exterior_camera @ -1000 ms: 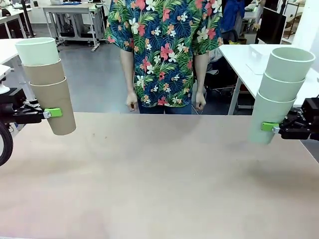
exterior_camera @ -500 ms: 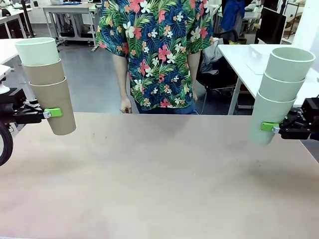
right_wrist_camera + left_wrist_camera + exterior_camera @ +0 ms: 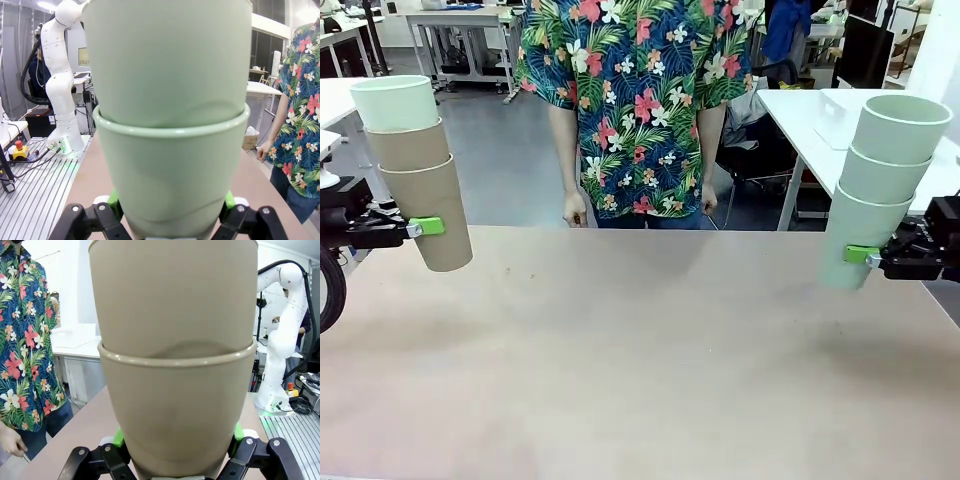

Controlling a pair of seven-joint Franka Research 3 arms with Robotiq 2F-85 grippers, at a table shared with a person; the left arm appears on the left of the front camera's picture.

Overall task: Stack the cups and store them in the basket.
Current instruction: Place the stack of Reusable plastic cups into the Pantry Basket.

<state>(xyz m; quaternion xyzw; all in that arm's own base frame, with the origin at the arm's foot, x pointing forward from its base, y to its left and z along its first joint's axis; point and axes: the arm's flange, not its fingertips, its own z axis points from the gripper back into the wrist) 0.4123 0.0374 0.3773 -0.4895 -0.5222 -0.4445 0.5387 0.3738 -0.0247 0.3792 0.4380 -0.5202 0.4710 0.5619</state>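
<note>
Front view first: the cups are in two stacks of three, one at each side edge of the frame. The left stack [image 3: 420,185] has a mint cup [image 3: 396,103] on top, nested into two tan cups [image 3: 430,200], and it leans a bit so its top tips toward the left edge. The right stack [image 3: 880,190] is all mint and leans the other way, top toward the right edge. Both look lifted clear of the table [image 3: 640,360], though I can't say that for sure.

The left gripper [image 3: 436,228] comes in sideways from the left edge, jaws clamped around the lower part of the bottom tan cup, one green pad [image 3: 428,227] flat on its wall. The right gripper [image 3: 850,255] does the same from the right edge, closed on the bottom mint cup low down.

Left wrist view: the tan cups [image 3: 175,390] rise up through the middle of the frame, pinched between both green pads [image 3: 118,437] near the bottom edge. Right wrist view is the same deal, with the mint cups [image 3: 170,150] squeezed between its pads [image 3: 229,200].

Farther out, a person [image 3: 635,100] in a floral shirt stands at the far edge of the table, top centre, with both hands [image 3: 577,208] hanging down by their sides, well apart from either stack.
</note>
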